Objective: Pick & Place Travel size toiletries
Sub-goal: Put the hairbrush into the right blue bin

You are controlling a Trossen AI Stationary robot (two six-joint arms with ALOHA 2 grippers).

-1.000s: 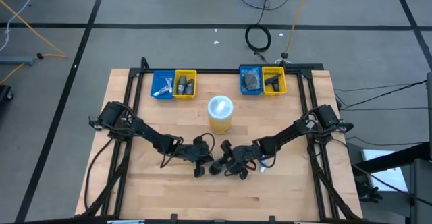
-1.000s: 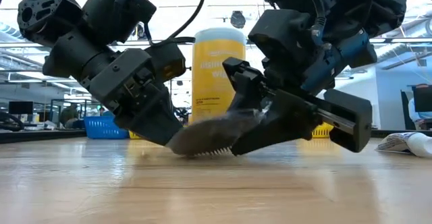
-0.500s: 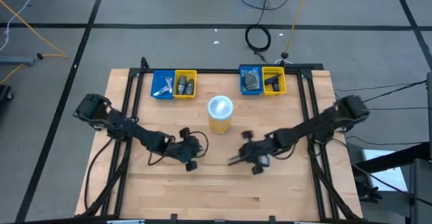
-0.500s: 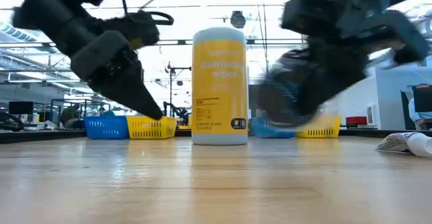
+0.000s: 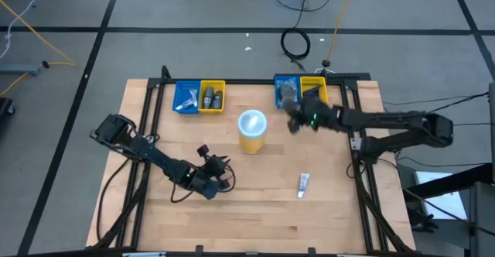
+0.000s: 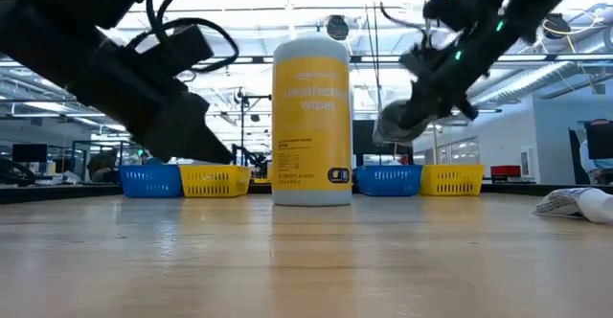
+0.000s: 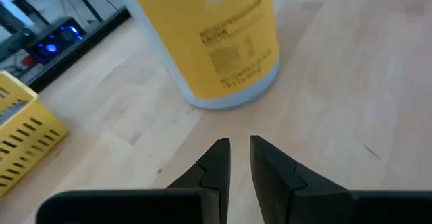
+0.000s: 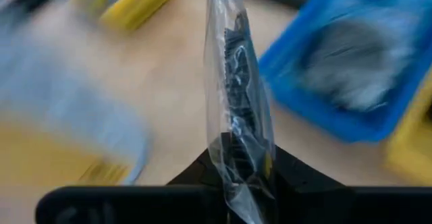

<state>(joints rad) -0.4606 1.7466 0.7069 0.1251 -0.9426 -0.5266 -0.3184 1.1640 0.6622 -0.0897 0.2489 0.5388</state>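
Since a second ago both arms have left the table's middle: the right gripper [image 5: 292, 118] has swung up beside the far bins, and the left gripper [image 5: 219, 166] has drawn back to the near left.

Clamped between the right gripper's fingers [image 8: 287, 166] is a dark disc in clear wrap [image 8: 237, 109], held edge-on above the table just short of the blue bin [image 5: 286, 91], which already holds a grey wrapped item [image 5: 288, 93]; the yellow bin [image 5: 315, 91] sits beside it. The left gripper's fingers [image 7: 214, 160] stand nearly together with only a thin gap and nothing between them, pointing at the yellow wipes canister [image 5: 252, 130]. A white tube with a blue end [image 5: 304, 183] lies alone on the wood table [image 5: 255, 210], well apart from both grippers.
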